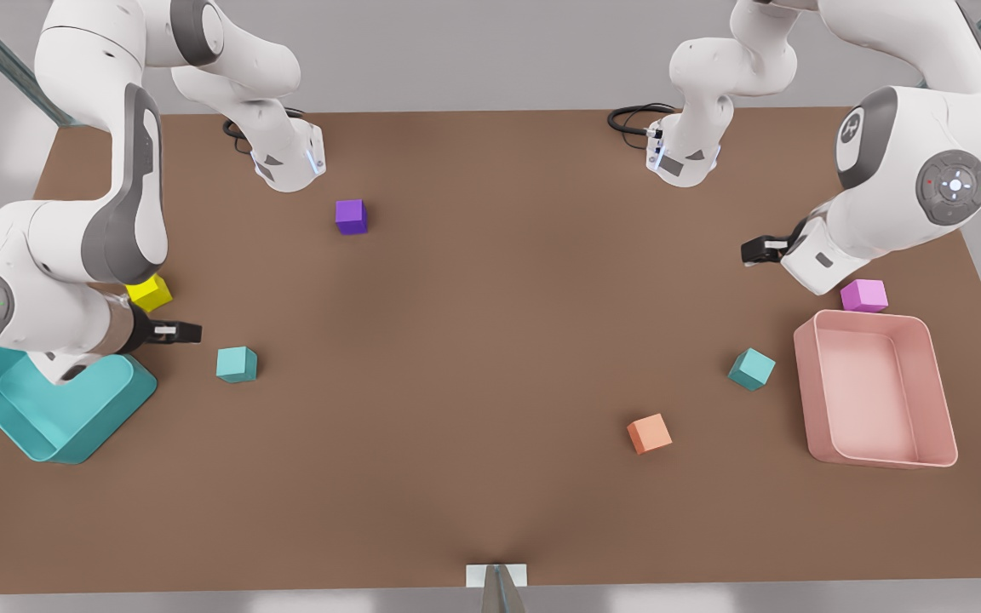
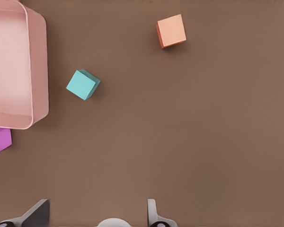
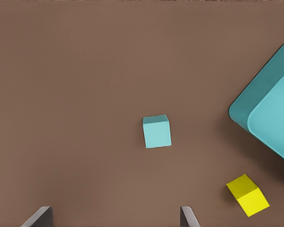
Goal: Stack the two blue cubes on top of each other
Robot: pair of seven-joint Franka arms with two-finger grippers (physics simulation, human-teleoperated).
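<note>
Left end effector (image 2: 97, 215) spread wide, right end effector (image 3: 116, 216) likewise, both raised.

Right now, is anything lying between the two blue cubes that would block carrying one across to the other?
Nothing visible does. The stretch of table between the blue cube near the teal bin and the blue cube near the pink tray is bare; the orange cube sits off that line, toward the camera.

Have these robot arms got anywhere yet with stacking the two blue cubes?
Nothing is stacked yet. One blue cube lies near the teal bin, the other blue cube by the pink bin, far apart on the table. In hand: nothing. The left gripper is open above the table near the pink bin; the right gripper is open near the teal bin. Picking up, carrying and stacking all remain.
</note>
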